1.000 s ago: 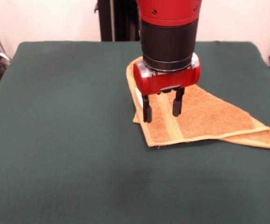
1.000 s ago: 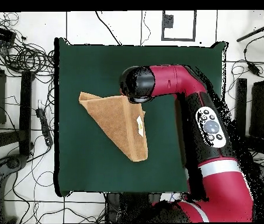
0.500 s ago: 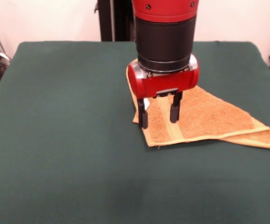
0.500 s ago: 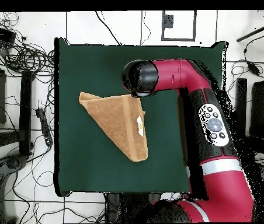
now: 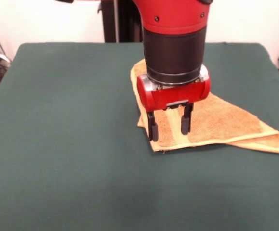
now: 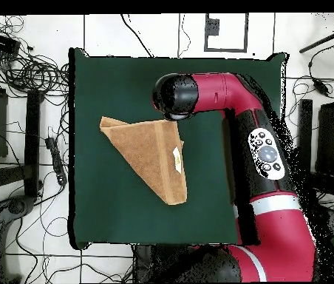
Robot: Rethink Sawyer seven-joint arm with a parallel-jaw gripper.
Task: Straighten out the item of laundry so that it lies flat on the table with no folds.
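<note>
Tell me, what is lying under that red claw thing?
Under the open gripper lies the folded orange towel, its pale woven band between the fingers, on the green table. The towel's far corner shows just left of the arm.

Soft, even light; faint shadows

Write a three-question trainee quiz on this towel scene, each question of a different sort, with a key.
1. True or false: the towel lies fully flat on the table.
2. The claw is: A) open above the towel's striped end, B) shut on the towel, C) off the table.
3. Fill in: in the overhead view, the small white ___ shows on the towel.

Key: 1 false, it is folded into a triangle; 2 A; 3 tag.
</note>
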